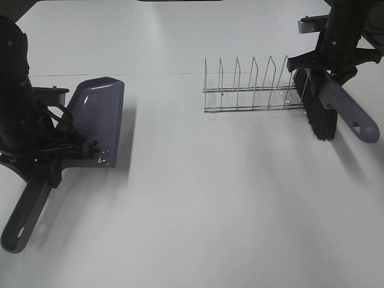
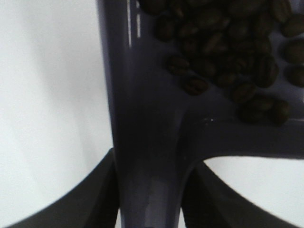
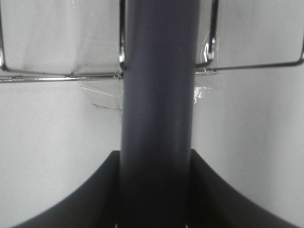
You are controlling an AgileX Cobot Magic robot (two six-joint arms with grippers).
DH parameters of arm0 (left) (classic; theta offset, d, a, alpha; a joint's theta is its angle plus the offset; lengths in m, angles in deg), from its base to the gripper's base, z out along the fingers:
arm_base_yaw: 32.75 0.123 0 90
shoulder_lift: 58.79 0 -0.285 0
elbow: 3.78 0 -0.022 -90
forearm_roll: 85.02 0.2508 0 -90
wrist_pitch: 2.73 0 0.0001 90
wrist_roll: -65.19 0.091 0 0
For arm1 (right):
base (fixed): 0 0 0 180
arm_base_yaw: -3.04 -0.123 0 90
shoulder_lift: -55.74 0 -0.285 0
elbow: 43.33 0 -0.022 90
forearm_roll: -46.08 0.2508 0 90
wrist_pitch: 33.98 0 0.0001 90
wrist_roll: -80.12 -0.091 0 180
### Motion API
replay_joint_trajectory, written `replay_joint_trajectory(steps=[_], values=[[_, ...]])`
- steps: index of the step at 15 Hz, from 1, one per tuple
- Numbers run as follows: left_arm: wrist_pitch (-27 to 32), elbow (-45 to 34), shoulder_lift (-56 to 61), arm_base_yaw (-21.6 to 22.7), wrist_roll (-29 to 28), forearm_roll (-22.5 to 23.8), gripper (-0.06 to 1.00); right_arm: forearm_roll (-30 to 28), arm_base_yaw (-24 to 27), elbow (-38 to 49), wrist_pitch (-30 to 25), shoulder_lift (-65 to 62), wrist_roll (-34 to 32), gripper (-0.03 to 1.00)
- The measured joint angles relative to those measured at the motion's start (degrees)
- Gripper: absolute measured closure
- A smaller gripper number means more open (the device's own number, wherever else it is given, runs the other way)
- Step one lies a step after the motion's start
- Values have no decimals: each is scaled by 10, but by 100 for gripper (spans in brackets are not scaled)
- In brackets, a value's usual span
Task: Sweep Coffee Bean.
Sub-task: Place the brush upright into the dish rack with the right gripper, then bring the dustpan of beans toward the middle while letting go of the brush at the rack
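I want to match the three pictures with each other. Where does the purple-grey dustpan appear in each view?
Exterior high: the dustpan is at the left, its handle pointing to the lower-left corner.
Left wrist: it fills the middle, coffee beans lying in it, its handle held by the left gripper.
Right wrist: not in it; the handle there belongs to the brush.
Shared landmark: the white table, in all three.
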Motion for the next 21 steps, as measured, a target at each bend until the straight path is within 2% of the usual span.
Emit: replay_joint_trajectory(steps=[1,4,5,10,13,18,21], values=[[0,0,0,0,0,0,61,1,0,0,-1,0,3,65],[0,0,0,0,0,0,61,14,1,0,-1,-2,16,38],[0,0,0,0,0,0,61,17,1,0,-1,-5,17,34],[0,0,0,0,-7,-1,61,29,1,0,-7,-55,18,30],[-7,0,0,0,-11,-10,61,69,1,0,-20,-112,22,30],[-8,7,-21,0,-12,-15,61,69,-2,0,-21,-186,55,30],[1,49,-44,11,-14,-28,61,69,-5,0,-22,-234,71,30]])
